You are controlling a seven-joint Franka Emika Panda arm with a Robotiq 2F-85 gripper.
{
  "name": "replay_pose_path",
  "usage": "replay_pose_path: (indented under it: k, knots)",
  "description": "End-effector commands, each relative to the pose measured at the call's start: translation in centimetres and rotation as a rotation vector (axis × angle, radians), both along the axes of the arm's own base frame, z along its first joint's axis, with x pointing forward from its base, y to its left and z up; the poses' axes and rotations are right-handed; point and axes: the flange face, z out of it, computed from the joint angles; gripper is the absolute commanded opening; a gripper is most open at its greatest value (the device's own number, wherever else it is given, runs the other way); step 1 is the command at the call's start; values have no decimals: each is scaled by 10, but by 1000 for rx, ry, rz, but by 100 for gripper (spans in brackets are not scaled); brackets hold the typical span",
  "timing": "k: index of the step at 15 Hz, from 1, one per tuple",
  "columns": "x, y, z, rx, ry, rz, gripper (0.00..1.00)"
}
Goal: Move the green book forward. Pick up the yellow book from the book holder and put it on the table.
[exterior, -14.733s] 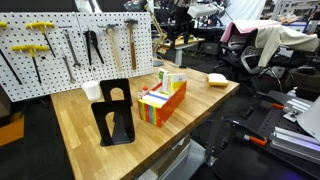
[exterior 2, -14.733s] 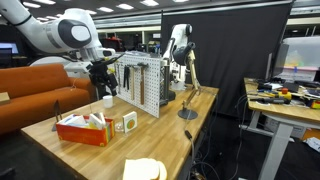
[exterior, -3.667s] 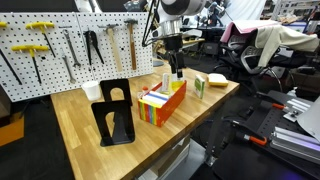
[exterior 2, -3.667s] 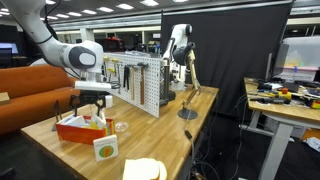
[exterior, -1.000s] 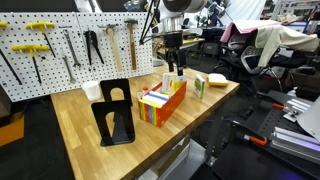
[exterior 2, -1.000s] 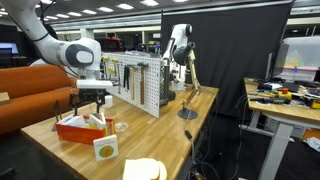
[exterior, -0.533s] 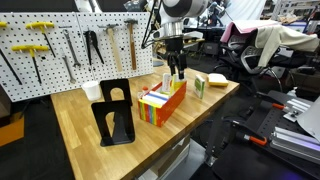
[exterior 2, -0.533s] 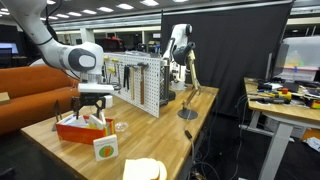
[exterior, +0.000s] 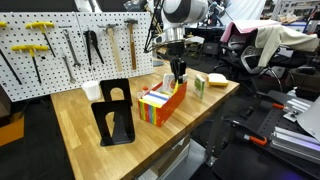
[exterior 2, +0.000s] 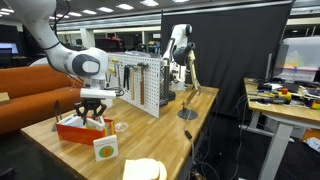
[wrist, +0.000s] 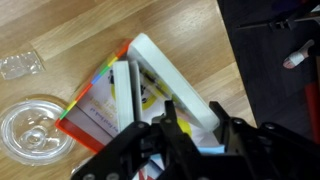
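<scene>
The pincer (exterior: 178, 76) reached down into the holder (exterior: 163, 102) at the end opposite its striped face; I could not tell whether it was clamped on a book. The green book (exterior: 200, 85) stood upright on the worktop (exterior: 70, 120), just beside the holder.

From this side I see the arm (exterior 2: 85, 65) reaching down over the table (exterior 2: 170, 140). Its gripper (exterior 2: 92, 120) sits at the open top of the orange book holder (exterior 2: 72, 132), and the fingers (exterior 2: 84, 117) stand apart among the small books there. The green book (exterior 2: 105, 149) stands upright on the table near the holder, on the camera's side and not touching it. A pale yellow flat object (exterior 2: 145, 170) lies closer to the camera. A pegboard (exterior 2: 140, 82) stands behind the holder.
</scene>
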Motion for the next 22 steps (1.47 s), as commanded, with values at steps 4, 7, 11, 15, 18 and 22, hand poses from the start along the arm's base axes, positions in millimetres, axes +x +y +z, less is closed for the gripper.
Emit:
replay_pose_path:
  k: [4, 7, 11, 15, 18, 22]
  knots:
    - [7, -2, -2, 35, 1, -37, 4]
    - [8, -3, -3, 37, 4, -44, 4]
    - [12, -6, 3, 37, -22, -71, 4]
    - [22, -10, 28, 42, -101, -102, 4]
    - [29, -13, 53, 47, -167, -122, 4]
    - [28, -24, 87, 32, -242, -173, 4]
